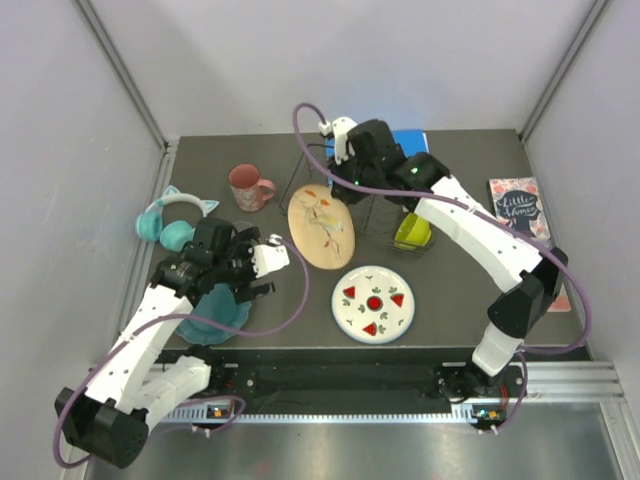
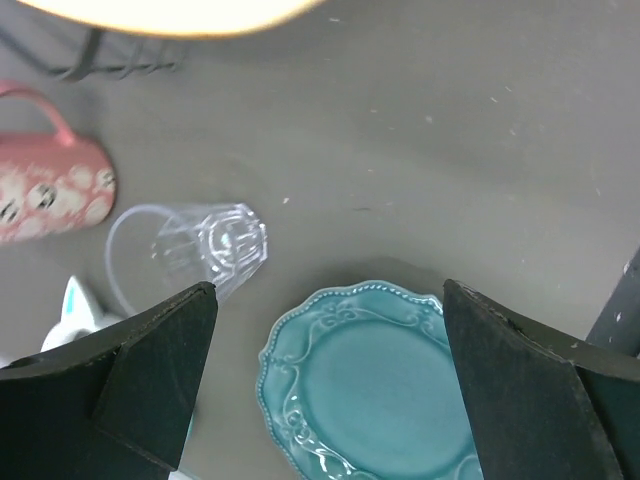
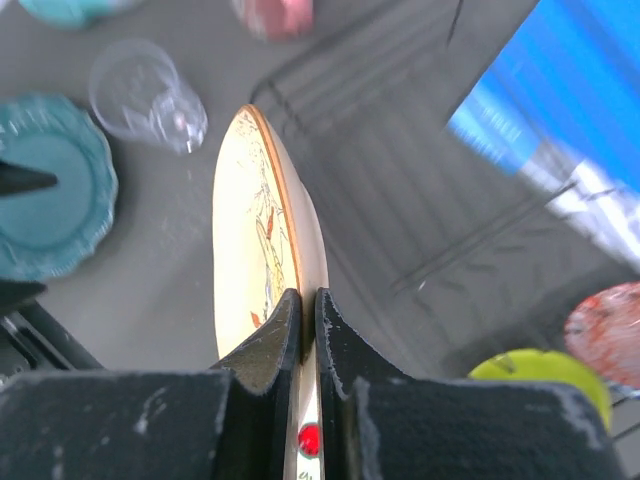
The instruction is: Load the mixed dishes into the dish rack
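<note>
My right gripper [image 1: 341, 180] is shut on the rim of the peach bird-pattern plate [image 1: 322, 227], holding it tilted on edge at the left side of the black wire dish rack [image 1: 385, 222]. In the right wrist view both fingers [image 3: 276, 340] pinch the plate [image 3: 262, 225]. The yellow-green bowl [image 1: 412, 232] sits in the rack. My left gripper [image 1: 266, 268] is open above the teal scalloped plate [image 2: 380, 385], which lies flat on the table. The clear cup [image 2: 195, 250] stands upright beside it. The pink mug [image 1: 249, 187] and the watermelon plate [image 1: 373, 303] are on the table.
Teal cat-ear headphones [image 1: 171, 220] lie at the far left. A blue book [image 1: 411, 140] lies behind the rack. A patterned book [image 1: 520, 210] lies at the right edge. Grey walls close in the back and both sides.
</note>
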Robot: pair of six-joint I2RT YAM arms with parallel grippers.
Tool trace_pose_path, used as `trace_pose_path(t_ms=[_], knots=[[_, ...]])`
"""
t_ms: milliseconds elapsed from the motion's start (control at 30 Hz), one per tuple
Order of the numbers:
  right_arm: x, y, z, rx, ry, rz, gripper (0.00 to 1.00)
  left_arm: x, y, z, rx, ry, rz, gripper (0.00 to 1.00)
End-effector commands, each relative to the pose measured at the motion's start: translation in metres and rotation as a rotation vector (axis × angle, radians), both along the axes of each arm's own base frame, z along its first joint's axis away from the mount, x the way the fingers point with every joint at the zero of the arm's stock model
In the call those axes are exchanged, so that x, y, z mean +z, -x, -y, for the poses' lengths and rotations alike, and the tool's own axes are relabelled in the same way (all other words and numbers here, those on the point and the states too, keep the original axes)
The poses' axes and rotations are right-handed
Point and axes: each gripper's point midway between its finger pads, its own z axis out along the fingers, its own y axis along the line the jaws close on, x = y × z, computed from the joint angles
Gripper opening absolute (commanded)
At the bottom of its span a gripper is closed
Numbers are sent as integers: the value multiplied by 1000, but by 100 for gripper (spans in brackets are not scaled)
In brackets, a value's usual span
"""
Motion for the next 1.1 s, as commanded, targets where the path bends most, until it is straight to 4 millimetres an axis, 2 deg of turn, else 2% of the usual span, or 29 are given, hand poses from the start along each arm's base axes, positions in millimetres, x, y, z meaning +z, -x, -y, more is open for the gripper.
trace_pose_path(t_ms=[0, 133, 200, 267, 300, 333, 467, 500, 533, 567, 600, 667, 700, 767, 800, 867, 900, 933, 1067], knots=[[109, -14, 1, -13, -180, 231, 0, 21, -11, -5, 145, 73, 77, 99], [136, -35, 32, -136, -139, 348, 0, 32, -24, -3, 278, 176, 102, 99], [149, -51, 57, -207, -91, 431, 0, 39, -43, 0, 349, 223, 125, 99], [160, -65, 74, -270, -64, 504, 0, 36, -59, 5, 432, 273, 69, 99], [157, -71, 86, -323, -25, 530, 0, 40, -68, 9, 452, 304, 67, 99], [158, -76, 92, -350, 4, 556, 0, 33, -76, 14, 481, 322, 24, 99], [160, -97, 112, -430, 122, 640, 0, 53, -102, 29, 500, 394, 20, 99], [156, -103, 116, -452, 149, 644, 0, 49, -105, 28, 531, 376, -13, 99], [157, -108, 123, -470, 162, 652, 0, 34, -113, 27, 581, 353, -85, 99], [161, -113, 127, -480, 173, 676, 0, 52, -123, 28, 584, 375, -85, 99], [157, -117, 132, -500, 200, 684, 0, 54, -128, 28, 585, 383, -118, 99], [167, -123, 140, -521, 234, 748, 0, 60, -144, 30, 597, 377, -127, 98], [162, -124, 144, -533, 265, 759, 0, 64, -152, 29, 606, 389, -124, 99], [166, -129, 148, -536, 321, 808, 0, 71, -171, 35, 614, 409, -117, 99], [157, -132, 150, -539, 366, 807, 0, 71, -177, 37, 617, 413, -118, 99], [156, -137, 155, -540, 437, 837, 0, 64, -196, 43, 640, 418, -142, 99], [144, -139, 156, -530, 478, 834, 0, 62, -202, 44, 649, 419, -152, 99], [148, -139, 158, -530, 498, 862, 0, 55, -214, 49, 656, 420, -175, 98], [143, -145, 166, -547, 537, 865, 0, 36, -239, 60, 677, 413, -241, 98]])
